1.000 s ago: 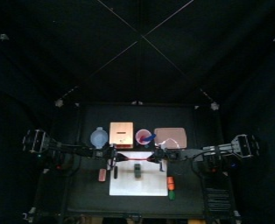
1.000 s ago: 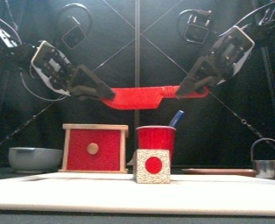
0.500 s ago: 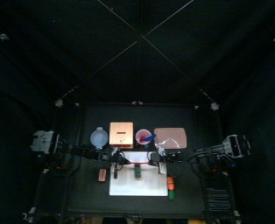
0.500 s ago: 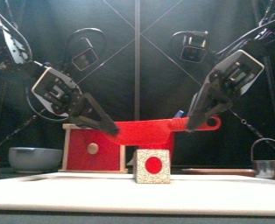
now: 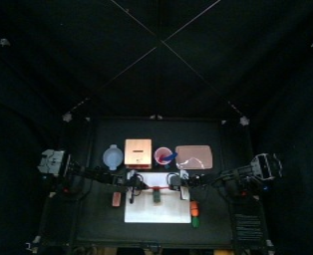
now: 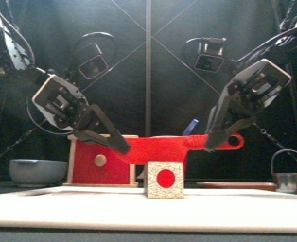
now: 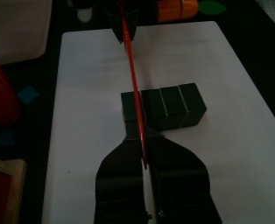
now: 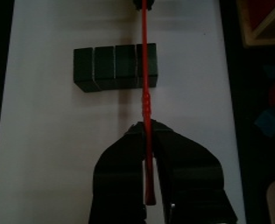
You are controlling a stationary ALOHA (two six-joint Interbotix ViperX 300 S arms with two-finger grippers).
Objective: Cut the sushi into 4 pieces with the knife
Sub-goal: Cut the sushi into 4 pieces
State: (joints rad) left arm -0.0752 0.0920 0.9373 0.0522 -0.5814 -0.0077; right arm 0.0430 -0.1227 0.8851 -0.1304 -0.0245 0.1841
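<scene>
A red toy knife (image 6: 177, 147) hangs level just above the sushi roll (image 6: 164, 180), which I see end-on in the front view, white with a red centre. My left gripper (image 6: 117, 145) is shut on the blade's tip and my right gripper (image 6: 218, 142) on the handle end. In the left wrist view the thin red knife (image 7: 134, 96) runs from my left gripper (image 7: 143, 149) across one end of the dark green sushi roll (image 7: 164, 107). The right wrist view shows the knife (image 8: 144, 70) over the end block of the sushi roll (image 8: 114, 68), held by my right gripper (image 8: 144, 136). The roll lies on the white cutting board (image 5: 156, 207).
Behind the board stand the blue-grey bowl (image 5: 113, 156), the wooden box (image 5: 138, 152) with its red drawer front (image 6: 100, 161), the red cup (image 5: 164, 154) with a blue knife (image 6: 189, 126), and the pink tray (image 5: 195, 155). The metal cutter (image 6: 288, 175) sits at right. Toy foods (image 5: 194, 210) lie beside the board.
Both arms have come down together, lowering the red knife from higher up to just over the sushi roll. The roll has not moved.
</scene>
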